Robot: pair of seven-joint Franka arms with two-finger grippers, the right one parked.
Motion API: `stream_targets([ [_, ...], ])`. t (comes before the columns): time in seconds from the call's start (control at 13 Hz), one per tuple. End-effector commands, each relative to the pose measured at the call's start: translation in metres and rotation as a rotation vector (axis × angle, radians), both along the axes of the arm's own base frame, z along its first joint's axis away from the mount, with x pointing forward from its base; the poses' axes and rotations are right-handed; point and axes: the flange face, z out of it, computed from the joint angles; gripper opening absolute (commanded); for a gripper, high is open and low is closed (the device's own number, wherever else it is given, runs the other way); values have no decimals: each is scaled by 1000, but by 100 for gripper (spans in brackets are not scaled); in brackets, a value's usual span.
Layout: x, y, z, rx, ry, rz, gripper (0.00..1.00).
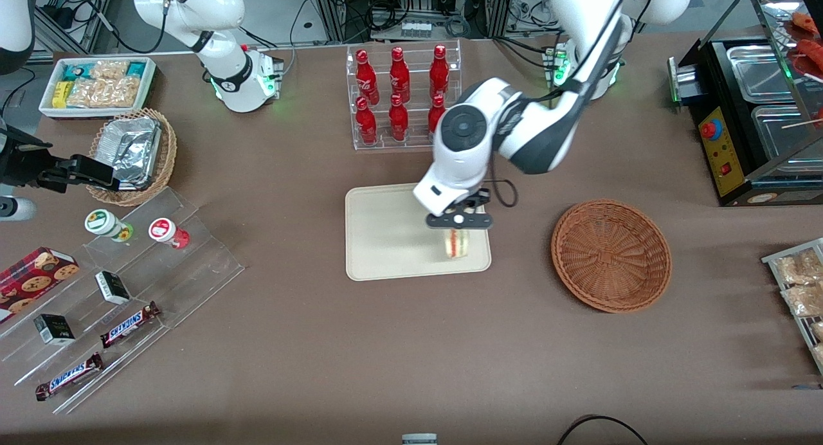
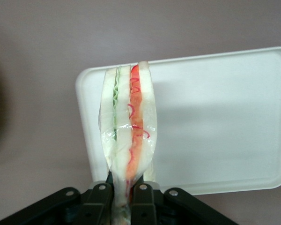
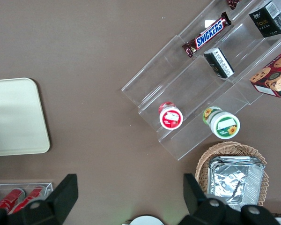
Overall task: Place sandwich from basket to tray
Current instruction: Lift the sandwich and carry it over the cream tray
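black two-finger gripper (image 1: 458, 229) clamps wrapped triangular white-bread sandwich (image 2: 128, 136), centre frame; sandwich hangs long axis down over cream rectangular tray (image 1: 379, 239), near corner toward reddish-brown wicker basket (image 1: 611, 254); lowering remains

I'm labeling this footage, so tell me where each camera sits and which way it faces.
Front view: high above the table, looking down on tray, empty basket and both arms.
Left wrist view: on the working arm, looking past the gripper, fingers clamping the sandwich above the tray.
Right wrist view: on the parked arm, looking down at snack shelves.
All three show the tray.
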Motion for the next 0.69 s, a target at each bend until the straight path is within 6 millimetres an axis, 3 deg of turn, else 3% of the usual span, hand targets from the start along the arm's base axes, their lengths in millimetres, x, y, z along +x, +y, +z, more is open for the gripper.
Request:
stream_targets([
  [0.0, -6, -28, -24, -2, -24, 1, 0],
  [0.15, -31, -58, -51, 4, -27, 8, 0],
  [0.62, -55, -78, -100, 26, -10, 26, 0],
])
